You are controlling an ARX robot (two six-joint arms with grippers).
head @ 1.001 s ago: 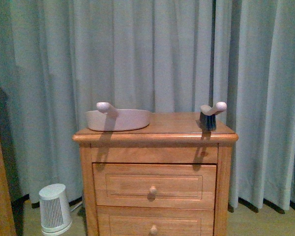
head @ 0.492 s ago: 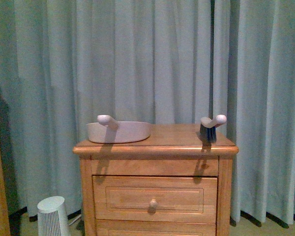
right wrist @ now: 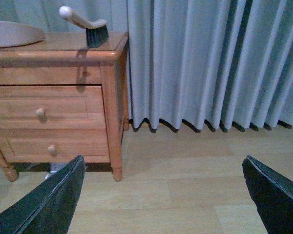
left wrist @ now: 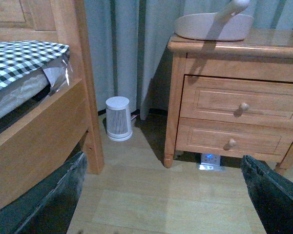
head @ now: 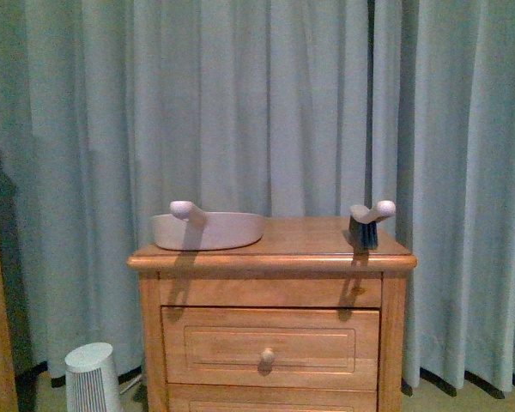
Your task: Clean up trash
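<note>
No small whitish wad of trash shows in any view. A beige dustpan [head: 208, 230] lies on the left of the wooden nightstand [head: 270, 300], and a hand brush [head: 366, 221] with dark bristles lies on its right. The dustpan also shows in the left wrist view [left wrist: 212, 25] and the brush in the right wrist view [right wrist: 88, 27]. My left gripper [left wrist: 161, 204] is open and empty, high over the wooden floor in front of the nightstand. My right gripper [right wrist: 161, 202] is open and empty over the floor to the right of the nightstand. Neither arm shows in the front view.
A wooden bed frame [left wrist: 39, 126] with checkered bedding [left wrist: 19, 56] stands left of the nightstand. A small white heater [left wrist: 118, 118] sits on the floor between them. A lit power strip [left wrist: 210, 158] lies under the nightstand. Grey-blue curtains [right wrist: 210, 63] hang behind.
The front view has shifted, so the nightstand sits lower in the picture than earlier. The dustpan and brush have kept their places on it.
</note>
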